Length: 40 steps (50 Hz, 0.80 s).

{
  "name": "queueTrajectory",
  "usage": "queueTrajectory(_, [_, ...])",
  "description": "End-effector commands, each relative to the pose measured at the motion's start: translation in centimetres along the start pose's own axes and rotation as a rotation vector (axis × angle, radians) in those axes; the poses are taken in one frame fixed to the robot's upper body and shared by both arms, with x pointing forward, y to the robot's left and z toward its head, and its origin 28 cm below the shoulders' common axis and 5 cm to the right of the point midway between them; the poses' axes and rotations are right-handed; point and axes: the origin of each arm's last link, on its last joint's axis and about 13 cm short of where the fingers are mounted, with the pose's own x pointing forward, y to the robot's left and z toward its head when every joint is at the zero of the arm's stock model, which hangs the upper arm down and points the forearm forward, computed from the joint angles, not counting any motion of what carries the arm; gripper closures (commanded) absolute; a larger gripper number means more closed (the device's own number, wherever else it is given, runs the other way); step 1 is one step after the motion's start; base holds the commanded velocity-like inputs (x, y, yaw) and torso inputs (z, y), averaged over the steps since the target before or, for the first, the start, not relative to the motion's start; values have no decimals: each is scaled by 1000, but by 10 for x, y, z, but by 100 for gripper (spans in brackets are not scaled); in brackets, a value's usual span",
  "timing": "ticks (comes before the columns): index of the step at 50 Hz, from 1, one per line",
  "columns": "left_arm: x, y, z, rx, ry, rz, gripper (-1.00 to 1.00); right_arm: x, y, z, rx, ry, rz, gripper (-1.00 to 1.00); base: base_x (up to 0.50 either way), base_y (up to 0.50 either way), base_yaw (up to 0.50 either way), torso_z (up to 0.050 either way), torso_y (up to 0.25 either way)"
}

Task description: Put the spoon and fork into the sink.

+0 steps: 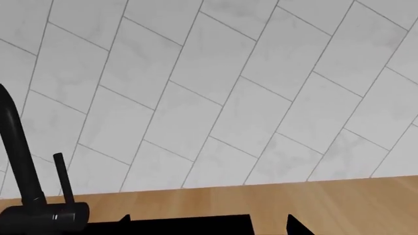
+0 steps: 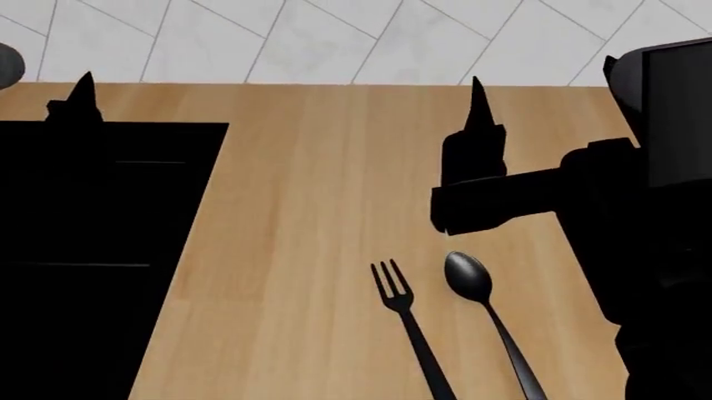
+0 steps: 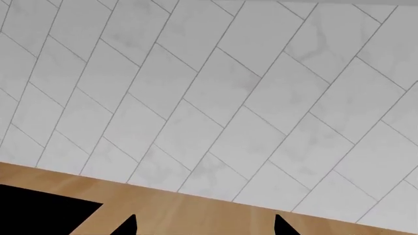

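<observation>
**Cutlery on the counter, both arms raised above it**

In the head view, the sink [image 2: 100, 250] filled the nine o'clock side as a large black rectangle set in the light wooden countertop [image 2: 300, 208]. The left gripper [image 2: 78, 100] showed only as one dark fingertip poking up at about ten o'clock, over the basin's far edge; that view did not reveal how its jaws stood. The left wrist view did: two dark fingertips [image 1: 124, 218] sat well apart with mostly the black basin between them, so the jaws were spread and held nothing. The same view caught a black faucet [image 1: 19, 161] rising against the white tiled wall [image 1: 228, 88].

Moving toward six o'clock in the head view, the fork [image 2: 406, 321] lay flat on the wood, tines pointing away from the robot, handle running off the near edge. Just beside it, toward five o'clock, the spoon [image 2: 489, 321] lay roughly parallel, its oval bowl level with the tines. The two were near each other but apart, and both were well clear of the basin.

At about two o'clock the right gripper [image 2: 476, 146] hung above the counter, beyond the spoon's bowl, touching neither utensil. In the right wrist view its fingertips [image 3: 281, 225] stood apart over wood, jaws spread and empty, with a black corner of the basin to one side.
</observation>
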Motion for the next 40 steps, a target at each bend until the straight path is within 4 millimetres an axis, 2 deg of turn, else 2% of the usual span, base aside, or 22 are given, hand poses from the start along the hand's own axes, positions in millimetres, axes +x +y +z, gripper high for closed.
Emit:
queueTrajectory(1, [2, -1, 0, -20, 6, -7, -100, 1, -2, -1, 31, -6, -2, -100, 0, 0, 0, 0, 0])
queueTrajectory(14, [2, -2, 0, -5, 0, -19, -100, 1, -2, -4, 13, 49, 25, -100, 0, 0, 0, 0, 0])
queueTrajectory(19, [3, -2, -3, -8, 6, -20, -100, -1, 3, -10, -9, 140, 99, -100, 0, 0, 0, 0, 0])
queueTrajectory(40, [1, 0, -7, -10, 12, -20, -100, -10, 23, -26, -34, 330, 168, -100, 0, 0, 0, 0, 0])
